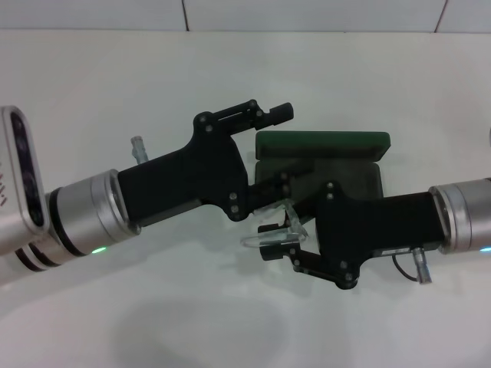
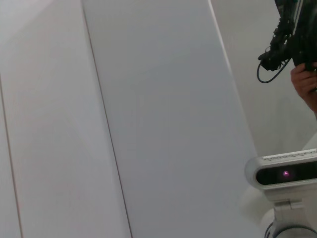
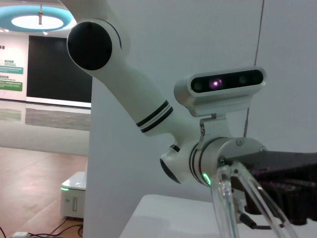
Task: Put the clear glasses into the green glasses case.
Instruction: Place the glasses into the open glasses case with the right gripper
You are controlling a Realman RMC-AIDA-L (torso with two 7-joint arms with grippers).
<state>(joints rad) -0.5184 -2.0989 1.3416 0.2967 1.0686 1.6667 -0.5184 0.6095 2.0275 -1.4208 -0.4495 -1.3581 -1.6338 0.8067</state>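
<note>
**Glasses held at the open case, not yet in**

Head view: white table w/ the green glasses case lying open near centre, lid raised at the far side, dark tray facing up. Both black grippers meet just in front of it. The right gripper, reaching in from the right, is clenched on the clear glasses, which hang just off the case's near-left corner, above the table. The left gripper comes in from the left w/ fingers spread apart, one over the lid edge, one low near the tray.

Right wrist view shows clear arms of the glasses close up, w/ the left arm beyond.

Progress, by judgement: case open, glasses lifted; still to do is moving them over the tray, laying them in and letting go.
</note>
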